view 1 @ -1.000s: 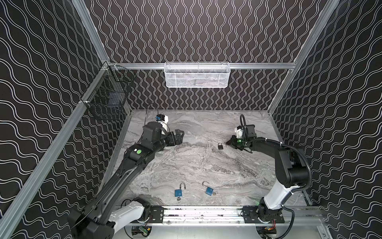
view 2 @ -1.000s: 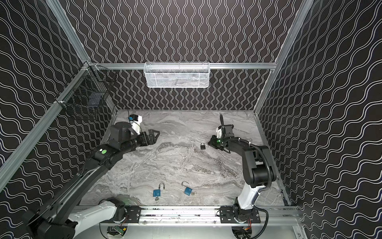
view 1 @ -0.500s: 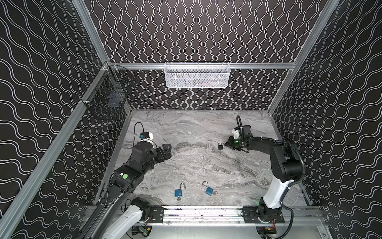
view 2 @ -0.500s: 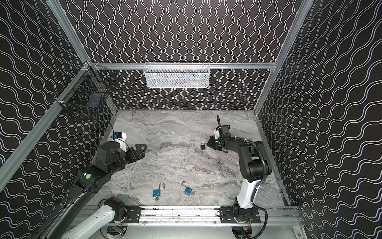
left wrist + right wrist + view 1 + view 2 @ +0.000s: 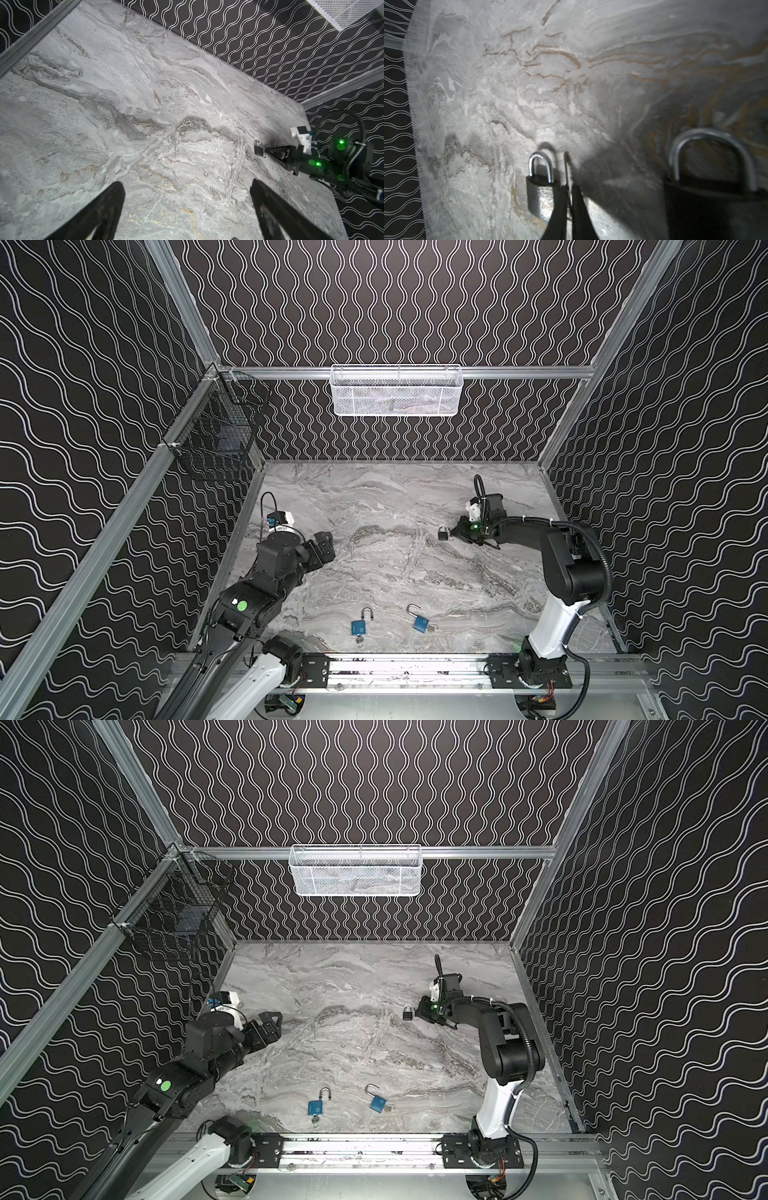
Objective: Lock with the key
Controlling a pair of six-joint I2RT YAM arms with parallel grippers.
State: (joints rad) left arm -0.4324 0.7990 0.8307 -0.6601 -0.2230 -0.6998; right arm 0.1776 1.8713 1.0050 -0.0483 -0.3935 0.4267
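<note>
Where black walls with white wavy lines close in on three sides, the grey marbled desk [image 5: 395, 572] fills the floor of the cell. The left arm [image 5: 266, 572] reaches in from the near left corner, and the right arm [image 5: 569, 572] bends in from the near right.

Two containers hang on the rails. A white mesh basket [image 5: 397, 391] sits on the far rail at the middle; something pale shows through its mesh, but I cannot tell what. A black wire basket [image 5: 216, 435] hangs on the left rail near the far corner, with a dark blocky object [image 5: 227, 442] inside it.

The left hand [image 5: 322, 549] hovers over the left part of the desk, its fingers wide apart with nothing between them. The right hand [image 5: 453, 534] lies low at the far right, fingers pressed almost together on a thin metal key [image 5: 566, 166], seen edge-on.

The grey padlock [image 5: 443, 534] lies on the desk just beside those fingertips, shackle closed. The right wrist view also shows a blurred padlock [image 5: 708, 199], dark, close to the lens.

Near the front edge lie the left blue padlock [image 5: 358, 626] and the right blue padlock [image 5: 420, 623], the right one with its shackle swung open. Each has small keys at its base.
</note>
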